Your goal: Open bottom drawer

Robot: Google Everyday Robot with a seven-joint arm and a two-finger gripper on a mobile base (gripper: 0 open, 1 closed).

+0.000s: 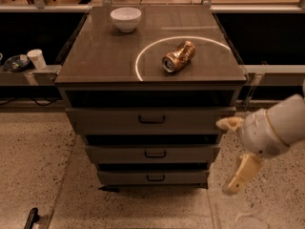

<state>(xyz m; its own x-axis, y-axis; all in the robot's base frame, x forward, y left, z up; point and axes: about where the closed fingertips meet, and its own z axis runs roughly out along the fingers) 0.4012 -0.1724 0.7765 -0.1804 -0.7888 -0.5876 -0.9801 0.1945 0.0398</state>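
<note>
The bottom drawer (152, 177) is the lowest of the cabinet's three grey-brown fronts. It is pushed in, with a small dark bar handle (155, 178) at its middle. My gripper (235, 150) hangs off a white arm at the right, just beside the cabinet's right edge at the height of the middle drawer (152, 153). Its two cream fingers (240, 175) are spread apart and hold nothing. It is right of and slightly above the bottom drawer's handle, not touching it.
On the cabinet top (95, 56) stand a white bowl (126, 18) at the back left and a crushed can (178, 57) lying inside a light ring. The top drawer (151, 119) is shut. A white cup (36, 58) sits on a ledge at the left. The floor is speckled.
</note>
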